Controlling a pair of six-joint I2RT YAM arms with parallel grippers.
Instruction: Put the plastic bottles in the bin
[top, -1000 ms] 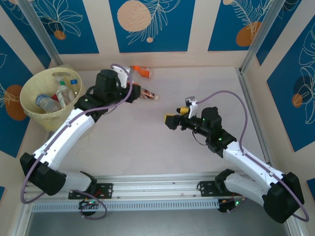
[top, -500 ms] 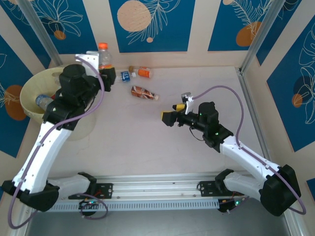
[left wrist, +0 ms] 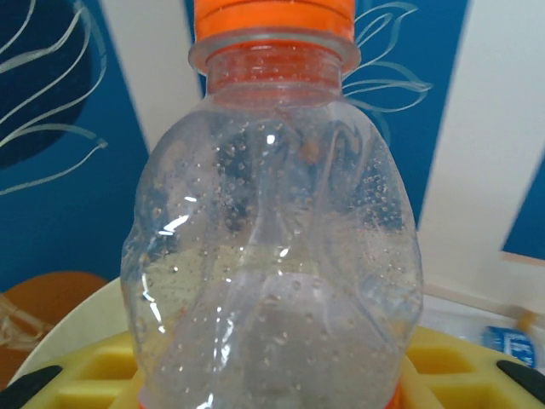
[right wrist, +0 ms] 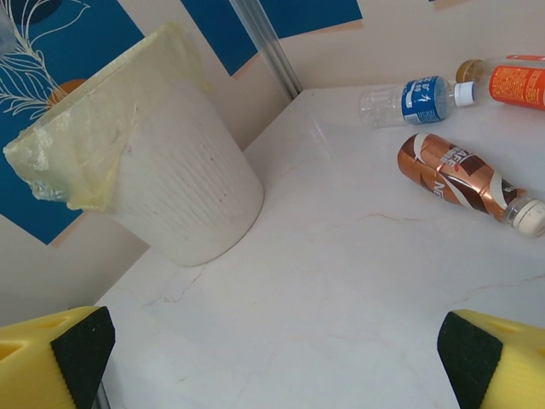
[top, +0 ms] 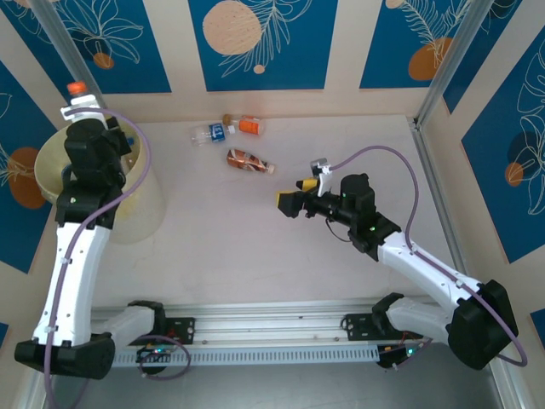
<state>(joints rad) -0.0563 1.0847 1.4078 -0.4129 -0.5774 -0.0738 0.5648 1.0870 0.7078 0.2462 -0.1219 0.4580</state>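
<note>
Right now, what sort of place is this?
Probably a robot lab test cell rather than a home: a pale tabletop boxed in by blue leaf-print panels on aluminium posts, with a metal mounting rail along the near edge.

Clear bottle of thin dented glossy plastic beaded with droplets inside, bin of translucent ribbed plastic with a dull sheen, copper bottle in shiny metallic wrap, table smooth, marble-look, softly glossy, ridged metal rail
</note>
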